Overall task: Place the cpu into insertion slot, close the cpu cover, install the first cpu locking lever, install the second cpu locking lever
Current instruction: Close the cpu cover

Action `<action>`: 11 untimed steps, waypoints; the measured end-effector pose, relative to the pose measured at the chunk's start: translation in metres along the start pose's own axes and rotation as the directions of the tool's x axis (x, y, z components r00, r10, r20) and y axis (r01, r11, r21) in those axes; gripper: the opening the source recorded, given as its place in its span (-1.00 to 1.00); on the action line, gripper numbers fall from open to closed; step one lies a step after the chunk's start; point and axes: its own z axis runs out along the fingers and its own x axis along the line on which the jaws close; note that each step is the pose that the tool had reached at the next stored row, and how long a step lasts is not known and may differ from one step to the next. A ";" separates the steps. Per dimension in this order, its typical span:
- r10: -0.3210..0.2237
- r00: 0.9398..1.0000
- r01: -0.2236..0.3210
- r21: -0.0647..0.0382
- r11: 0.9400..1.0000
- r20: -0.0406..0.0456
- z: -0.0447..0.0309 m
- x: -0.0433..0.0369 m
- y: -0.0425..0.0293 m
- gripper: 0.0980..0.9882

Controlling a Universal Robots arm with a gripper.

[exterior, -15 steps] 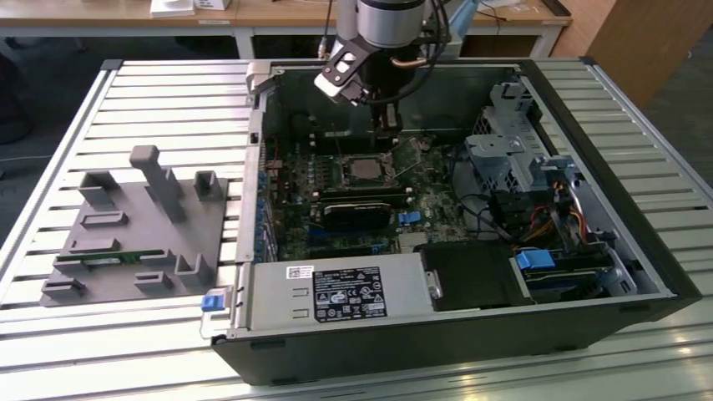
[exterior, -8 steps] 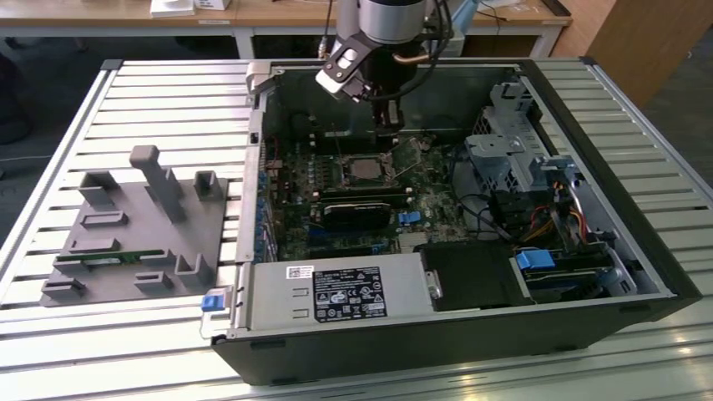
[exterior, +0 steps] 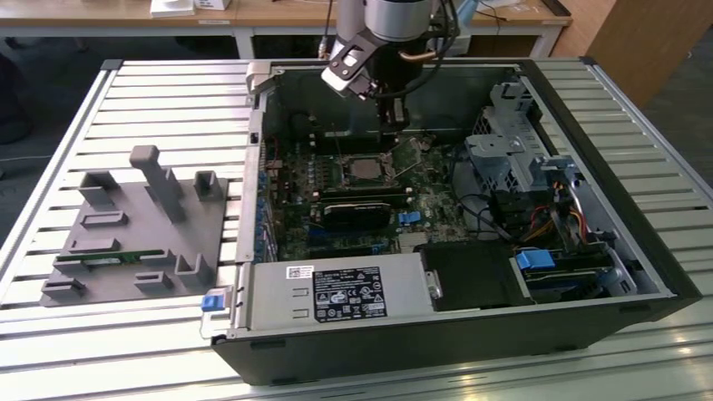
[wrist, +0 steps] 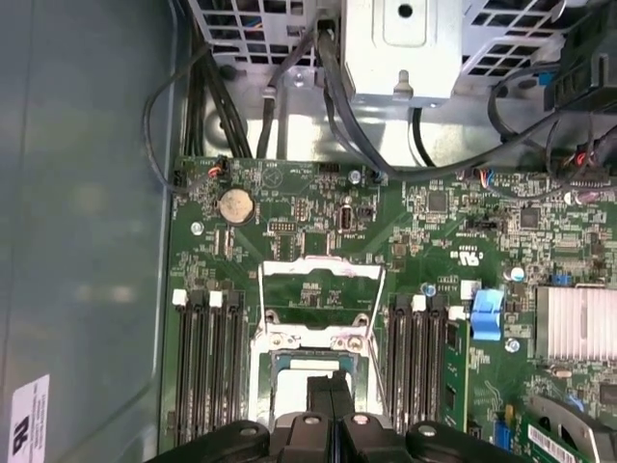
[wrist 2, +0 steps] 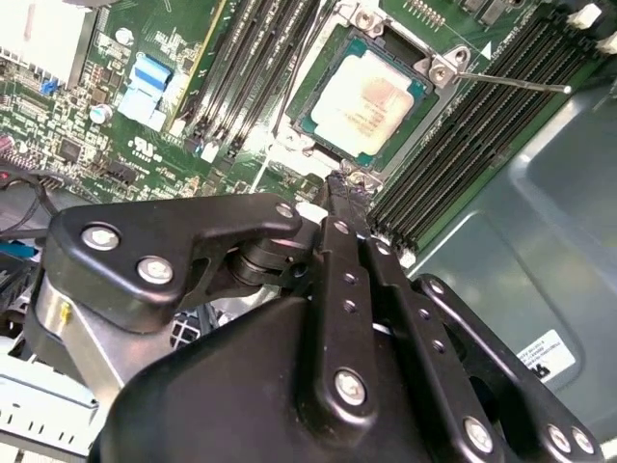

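Jaws together, holding nothing. Chip sits flat in socket, just ahead of tips. Cover is swung open, past chip from jaws.

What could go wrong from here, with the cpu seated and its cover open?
The gripper hangs close to the seated cpu; an off-line descent could scrape or shift it. The cpu cover stands swung open, so a push might slip off its thin frame. A locking lever juts out free beside the cpu and could snag the gripper.
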 end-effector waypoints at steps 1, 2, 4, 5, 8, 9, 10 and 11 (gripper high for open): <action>0.000 1.000 0.000 0.000 1.000 0.000 -0.0017 0.0000 0.0001 -0.95; 0.000 1.000 0.000 0.000 1.000 0.000 -0.0036 0.0000 0.0002 -0.95; 0.000 1.000 0.000 0.000 1.000 0.000 -0.0074 -0.0001 0.0004 -0.95; 0.000 1.000 0.000 0.000 1.000 0.000 -0.0085 -0.0001 0.0005 -0.95; 0.000 1.000 0.000 0.000 1.000 0.000 -0.0092 -0.0001 0.0014 -0.95; 0.000 1.000 0.000 0.000 1.000 0.000 -0.0093 -0.0001 0.0020 -0.95; 0.000 1.000 0.000 0.000 1.000 0.000 -0.0094 -0.0001 0.0026 -0.95; 0.000 1.000 0.000 0.000 1.000 0.000 -0.0095 -0.0001 0.0033 -0.95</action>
